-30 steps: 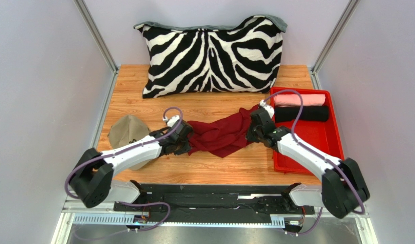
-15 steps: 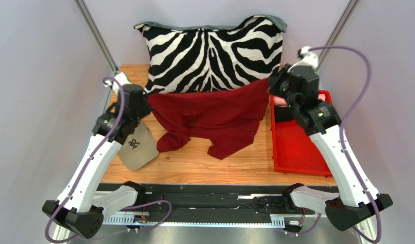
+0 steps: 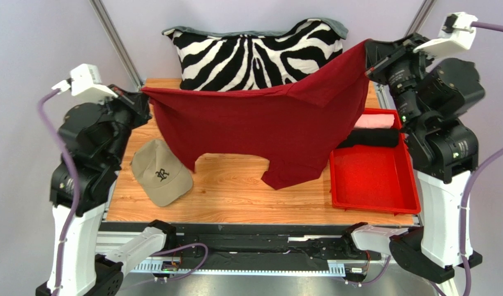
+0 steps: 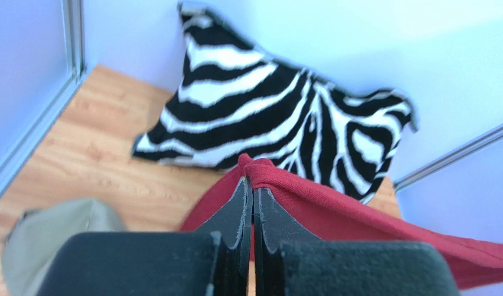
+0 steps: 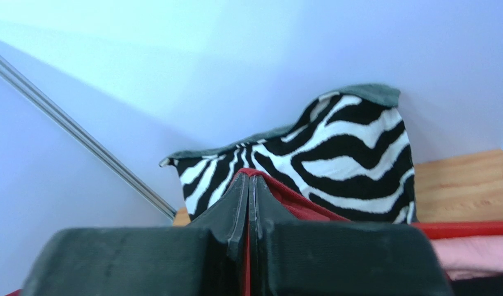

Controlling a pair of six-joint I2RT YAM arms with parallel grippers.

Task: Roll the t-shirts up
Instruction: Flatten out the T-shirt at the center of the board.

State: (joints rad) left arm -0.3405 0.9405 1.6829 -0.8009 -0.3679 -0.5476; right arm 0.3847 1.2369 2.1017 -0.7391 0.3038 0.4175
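Observation:
The maroon t-shirt [image 3: 260,126] hangs spread out in the air between both arms, its lower edge dangling above the table. My left gripper [image 3: 144,94] is shut on the shirt's left top corner, seen as red cloth [image 4: 309,203] pinched at the fingertips [image 4: 253,185]. My right gripper [image 3: 366,50] is shut on the shirt's right top corner, higher up, with red cloth [image 5: 297,203] between its fingertips [image 5: 248,180]. A rolled pink t-shirt [image 3: 374,122] and a rolled black t-shirt [image 3: 370,138] lie at the back of the red tray, partly hidden by the hanging shirt.
A zebra-striped pillow [image 3: 235,55] leans on the back wall. A tan cap [image 3: 158,171] lies on the wooden table [image 3: 229,191] at the left. The red plastic tray [image 3: 371,179] sits at the right edge. Metal frame posts stand at both back corners.
Both arms rose and spread apart, lifting the maroon shirt from a bunched heap on the table into a stretched hanging sheet. The right gripper now holds its corner higher than the left.

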